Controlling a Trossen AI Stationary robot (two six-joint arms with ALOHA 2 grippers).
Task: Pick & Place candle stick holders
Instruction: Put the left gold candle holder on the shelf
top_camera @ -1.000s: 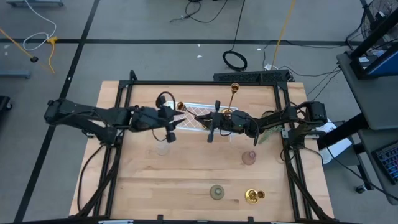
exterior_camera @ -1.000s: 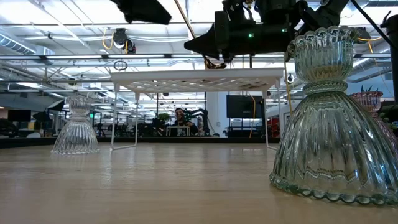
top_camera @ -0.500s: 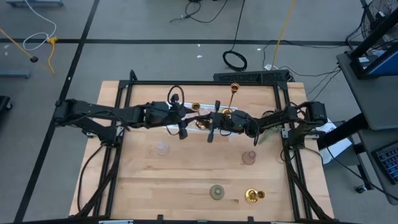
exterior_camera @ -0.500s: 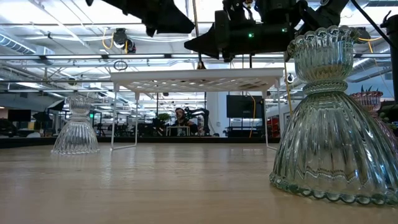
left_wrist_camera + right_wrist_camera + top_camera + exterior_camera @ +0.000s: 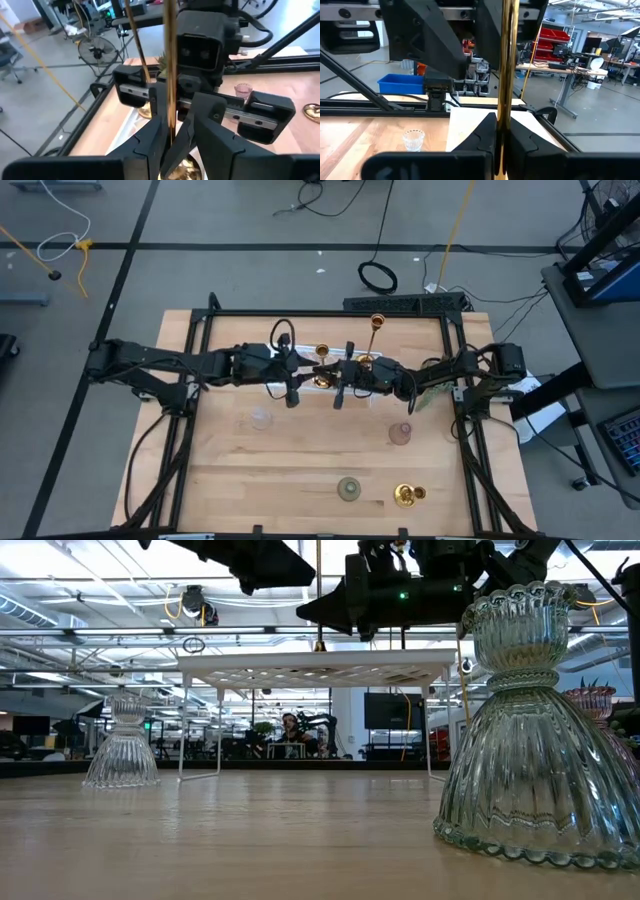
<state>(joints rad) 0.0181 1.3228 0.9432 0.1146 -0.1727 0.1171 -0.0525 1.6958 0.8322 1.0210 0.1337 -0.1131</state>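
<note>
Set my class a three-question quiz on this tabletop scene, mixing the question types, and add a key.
1. True or false: the left gripper is open, clear of the slim brass stem.
2. Which glass holder stands nearest the squat gold holder? A clear, B pink, C green.
3. How many glass holders stand on the bare wood in the high view?

Key
1. False: it is shut on that stem. The right gripper likewise clamps a gold stem.
2. C, the green holder.
3. Three: green, the clear holder and the pink holder.

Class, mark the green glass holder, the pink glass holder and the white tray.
green glass holder point(image 5: 349, 489), high view, its top.
pink glass holder point(image 5: 400, 433), high view, its top.
white tray point(image 5: 312, 667), low view, its front edge.
</note>
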